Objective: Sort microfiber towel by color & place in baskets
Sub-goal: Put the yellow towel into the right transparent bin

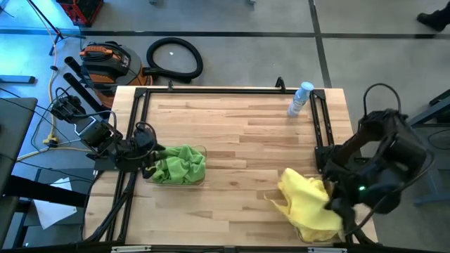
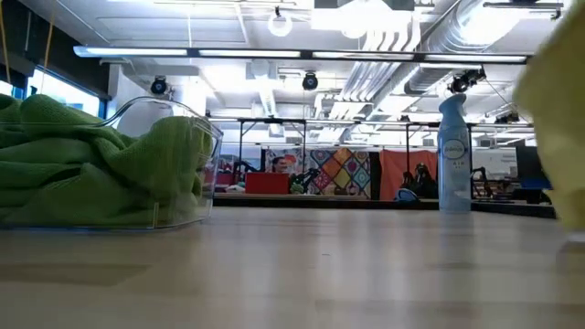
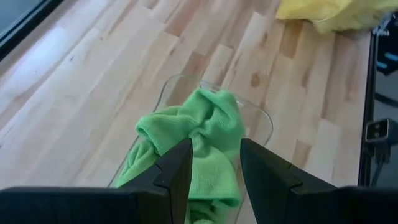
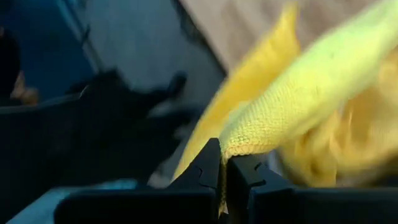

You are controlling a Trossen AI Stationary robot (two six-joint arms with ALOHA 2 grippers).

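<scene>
R gripper (image 4: 222, 163) is pinching a yellow towel (image 1: 309, 204) by its edge w/ fingers shut, over the R bin, while L gripper (image 3: 214, 165), fingers apart, is hovering over green towels (image 1: 179, 165) in the L bin (image 1: 204, 151); cloth's looking soft, floppy, light.

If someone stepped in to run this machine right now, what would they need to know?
Left gripper: jaws open, over the green towels piled in the left basket.
Right gripper: jaws shut on a yellow towel, above the yellow pile at the table's right front. The basket there is mostly hidden under it.
Done: no loose towels show on the table.
Left: release the held yellow towel into its basket.
</scene>
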